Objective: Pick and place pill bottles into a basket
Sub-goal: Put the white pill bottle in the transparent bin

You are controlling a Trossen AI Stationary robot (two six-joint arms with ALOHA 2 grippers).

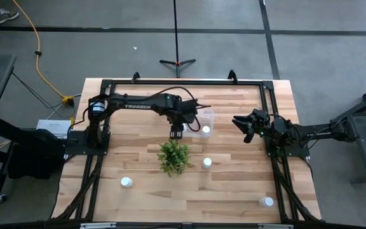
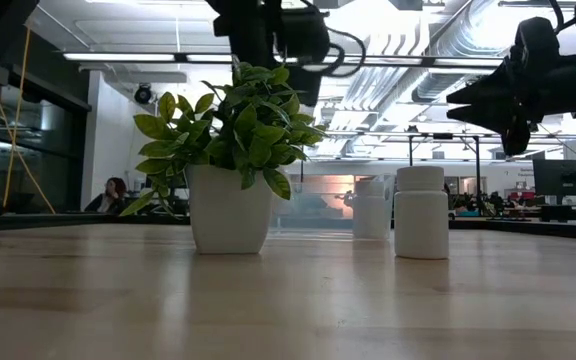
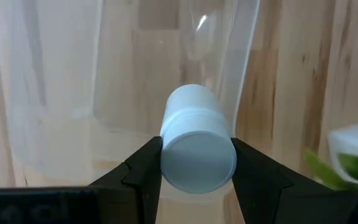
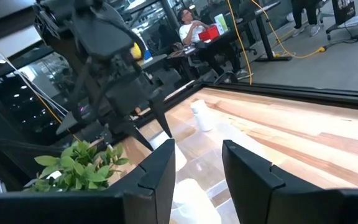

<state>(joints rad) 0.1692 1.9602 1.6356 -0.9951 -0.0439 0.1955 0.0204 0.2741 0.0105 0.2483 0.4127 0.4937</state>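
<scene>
Above the clear basket (image 1: pixel 203 119), my left gripper (image 3: pixel 196 163) has its fingers clamped on a pill bottle (image 3: pixel 196 146), ready for dropping; the right gripper (image 1: pixel 250 129) waits nearby, fingers parted, empty

Around your wooden table (image 1: pixel 234 191) you have: grey concrete floor (image 1: pixel 323 25) crossed by dark seams; a black tripod stand (image 1: pixel 177 62); a yellow cable (image 1: pixel 38 57); ceiling strip lights (image 2: pixel 138 57) and exposed ducts (image 2: pixel 398 80); a seated person (image 2: pixel 111 194) at distant desks.
</scene>
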